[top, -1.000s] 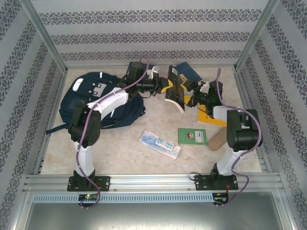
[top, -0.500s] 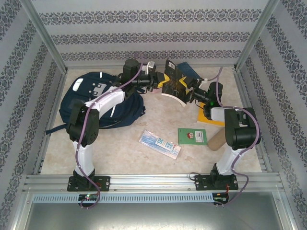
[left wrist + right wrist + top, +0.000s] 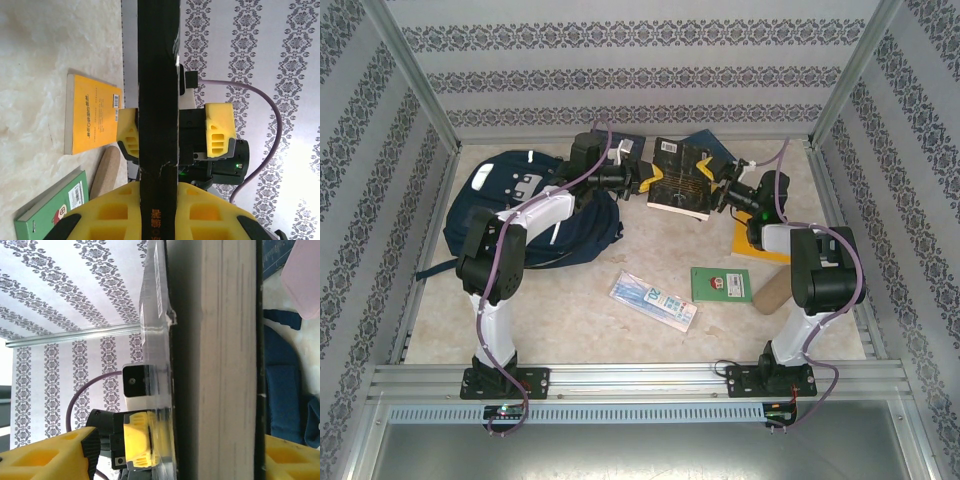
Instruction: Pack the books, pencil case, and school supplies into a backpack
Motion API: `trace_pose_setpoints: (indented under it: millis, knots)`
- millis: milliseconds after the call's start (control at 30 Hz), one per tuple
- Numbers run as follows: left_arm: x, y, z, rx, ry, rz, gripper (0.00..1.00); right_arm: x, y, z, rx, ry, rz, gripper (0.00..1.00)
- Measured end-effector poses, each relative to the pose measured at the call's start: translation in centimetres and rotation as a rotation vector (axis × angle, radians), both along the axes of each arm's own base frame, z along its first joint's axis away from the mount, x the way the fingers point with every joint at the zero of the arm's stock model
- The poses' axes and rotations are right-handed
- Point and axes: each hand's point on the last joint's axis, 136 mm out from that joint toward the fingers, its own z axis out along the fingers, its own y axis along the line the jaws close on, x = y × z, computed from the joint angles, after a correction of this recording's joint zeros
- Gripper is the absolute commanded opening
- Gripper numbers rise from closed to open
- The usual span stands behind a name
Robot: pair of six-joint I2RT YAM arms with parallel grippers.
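A black book with a gold pattern point(image 3: 680, 178) hangs in the air between both grippers at the back of the table. My left gripper point(image 3: 646, 181) is shut on its spine point(image 3: 159, 125), yellow pads point(image 3: 110, 215) pressed on either side. My right gripper point(image 3: 721, 190) straddles the opposite page edge point(image 3: 225, 365): one finger touches the cover, the other finger point(image 3: 220, 131) stands off it, so it is open. The navy backpack point(image 3: 520, 210) lies at the left. A dark blue book point(image 3: 718, 150), yellow-orange book point(image 3: 760, 247), green book point(image 3: 720, 283), pencil case point(image 3: 772, 290) and school supplies packet point(image 3: 653, 300) lie on the table.
Patterned walls and metal frame posts enclose the table on three sides. The backpack point(image 3: 280, 390) lies just beyond the left arm, under its forearm. The yellow-orange book point(image 3: 92, 120), pencil case point(image 3: 105, 172) and green book point(image 3: 50, 210) sit below the right arm.
The black book has swung from tilted and bowed to flatter, cover up, and its spine shifted left with the left gripper. The right gripper's jaws have narrowed around its edge.
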Motion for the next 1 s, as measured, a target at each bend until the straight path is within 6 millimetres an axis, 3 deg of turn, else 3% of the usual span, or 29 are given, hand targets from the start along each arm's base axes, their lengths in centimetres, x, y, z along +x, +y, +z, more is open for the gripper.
trace_pose_setpoints:
  millis: [133, 300, 467, 600, 767, 1000]
  knots:
    - [0.3, 0.0, 1.5, -0.029, 0.0, 0.0, 0.0, -0.1, 1.0, -0.4, 0.003, 0.007, 0.013, 0.73]
    - [1.5, -0.2, 5.9, -0.097, -0.059, 0.026, 0.0, -0.6, 4.0, -0.3, 0.016, 0.001, 0.072, 0.79]
    - [2.2, -0.1, 7.2, -0.125, -0.058, 0.042, 0.0, 0.1, 3.9, 1.2, 0.044, -0.046, 0.049, 0.78]
    - [2.3, 0.0, 6.9, -0.124, -0.05, 0.049, 0.0, 0.2, 3.9, 1.2, 0.051, -0.043, 0.048, 0.74]
    - [2.0, 0.3, 4.3, -0.102, -0.01, 0.06, 0.0, 0.4, 2.7, 1.1, 0.05, -0.037, 0.046, 0.65]
    - [1.2, 1.4, 1.0, -0.025, 0.017, 0.06, 0.0, 0.6, 1.1, 1.0, 0.055, -0.02, 0.037, 0.25]
